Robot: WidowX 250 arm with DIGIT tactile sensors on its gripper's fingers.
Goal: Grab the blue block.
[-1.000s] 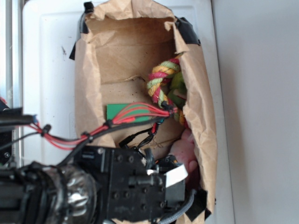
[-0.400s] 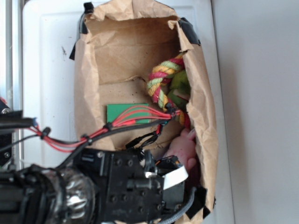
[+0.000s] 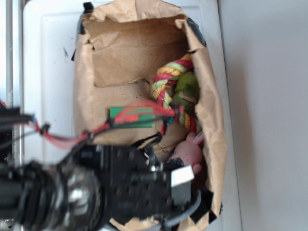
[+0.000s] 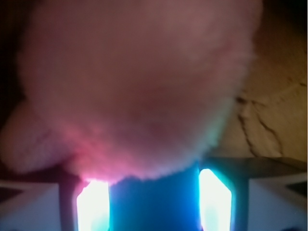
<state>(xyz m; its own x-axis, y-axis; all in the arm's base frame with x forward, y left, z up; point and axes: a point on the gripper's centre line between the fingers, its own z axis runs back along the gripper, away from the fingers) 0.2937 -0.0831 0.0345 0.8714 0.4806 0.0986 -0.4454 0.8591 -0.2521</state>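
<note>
Arm reaching low into paper bag (image 3: 91,96), pincer (image 4: 154,202) pinching blue block (image 4: 154,202), pink bunny (image 4: 139,86) just beyond

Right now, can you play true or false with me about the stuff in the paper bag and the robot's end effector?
1. The toys sit inside a brown paper bag. True.
2. The pink plush toy is far away from the blue block. False: in the wrist view the pink fluff sits right against the blue block.
3. The blue block shows between the two bright fingers of the end effector. True.
4. The green block is standing on the white surface outside the bag. False: it lies inside the bag, under the red wires.
5. The colorful rope toy is near the bag's right wall. True.
</note>
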